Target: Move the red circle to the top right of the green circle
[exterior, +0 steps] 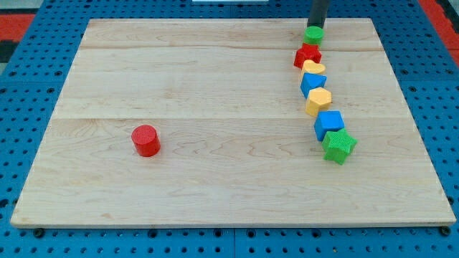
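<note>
From my remote seat I judge the red circle (145,140) to be a light, rigid little puck, probably plastic, that should slide readily on the smooth wooden bench (215,72) and, being round, may roll off to one side of a push that is not aimed through its middle; there is nothing to grasp with, since this arm carries no gripper at all, only a rod, so I would set the rod against its side wall on the face away from the goal and push through its centre. It looks like a short, bright red cylinder with a flat top, standing alone in the lower left part of the board, well apart from every other block. The green circle (313,34) sits near the view's top right, at the head of a crooked chain running down and to the right: a red star-like block (308,54), a yellow block (313,68), a blue block (313,83), a yellow hexagon-like block (319,101), a blue block lower down (329,125) and a green star (338,146). My tip (315,26) is just above the green circle, touching or nearly so; I cannot tell which. It is far from the red circle.
</note>
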